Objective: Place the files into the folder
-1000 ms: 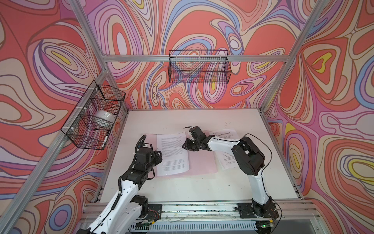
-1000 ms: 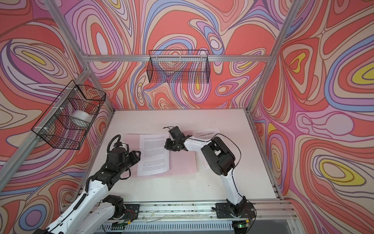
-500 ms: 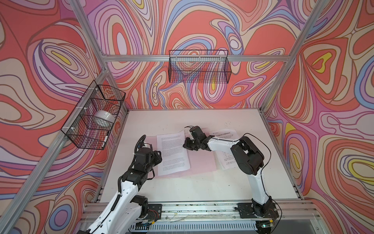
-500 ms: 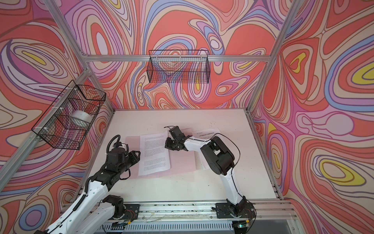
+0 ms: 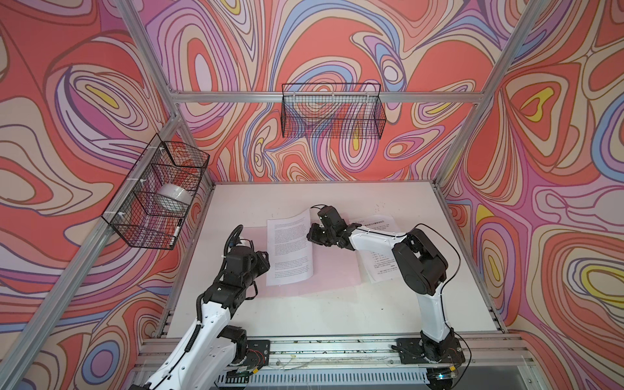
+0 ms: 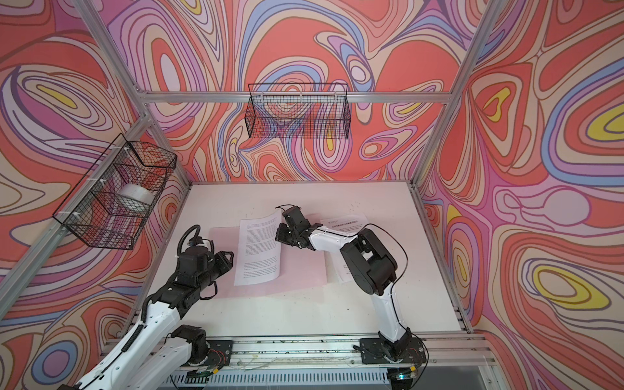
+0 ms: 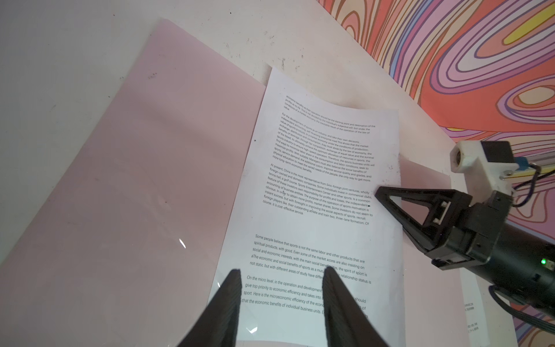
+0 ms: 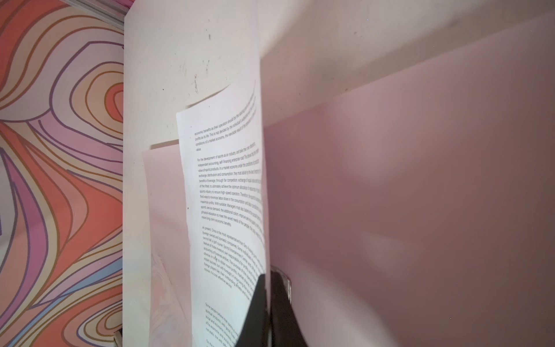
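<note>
File (image 5: 290,250) lies on pink folder (image 5: 334,273) on table (image 5: 304,320). My right tool (image 5: 310,233) just shut tight on its edge; edge now curls up. Left tool (image 7: 282,270) half open, holds nothing. I think file can be moved now. Second file (image 5: 374,221) waits.

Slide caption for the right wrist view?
Right gripper pinches printed sheet by its edge, curled up over pink folder.

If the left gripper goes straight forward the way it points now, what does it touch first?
Probably the printed sheet lying over the pink folder; how high the left gripper hangs above it is unclear.
</note>
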Controlling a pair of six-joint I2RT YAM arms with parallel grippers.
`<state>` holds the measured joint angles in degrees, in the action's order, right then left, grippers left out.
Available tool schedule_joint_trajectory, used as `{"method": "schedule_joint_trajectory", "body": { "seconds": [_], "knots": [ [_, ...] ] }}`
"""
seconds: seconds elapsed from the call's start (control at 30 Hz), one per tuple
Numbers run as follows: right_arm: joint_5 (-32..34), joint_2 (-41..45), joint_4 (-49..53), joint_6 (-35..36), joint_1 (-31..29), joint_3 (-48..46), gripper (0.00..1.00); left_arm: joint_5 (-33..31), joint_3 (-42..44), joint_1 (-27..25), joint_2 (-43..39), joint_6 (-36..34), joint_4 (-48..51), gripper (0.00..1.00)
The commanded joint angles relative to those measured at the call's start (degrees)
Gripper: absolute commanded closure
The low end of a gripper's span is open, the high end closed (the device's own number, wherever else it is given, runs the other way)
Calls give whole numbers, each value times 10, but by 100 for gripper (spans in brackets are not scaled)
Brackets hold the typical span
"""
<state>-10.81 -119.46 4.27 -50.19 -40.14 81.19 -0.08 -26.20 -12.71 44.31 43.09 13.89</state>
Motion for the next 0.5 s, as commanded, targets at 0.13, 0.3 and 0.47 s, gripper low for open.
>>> {"method": "schedule_joint_trajectory", "body": {
  "seconds": [0.13,0.3,0.47],
  "knots": [
    [50,5,9,-23,-30,3,100,-12,12,3,-6,-1,8,55],
    [85,5,14,-47,-45,0,100,-15,13,3,-13,0,7,55],
    [120,14,11,-72,-56,-10,100,-17,17,3,-21,2,7,55]
  ]
}}
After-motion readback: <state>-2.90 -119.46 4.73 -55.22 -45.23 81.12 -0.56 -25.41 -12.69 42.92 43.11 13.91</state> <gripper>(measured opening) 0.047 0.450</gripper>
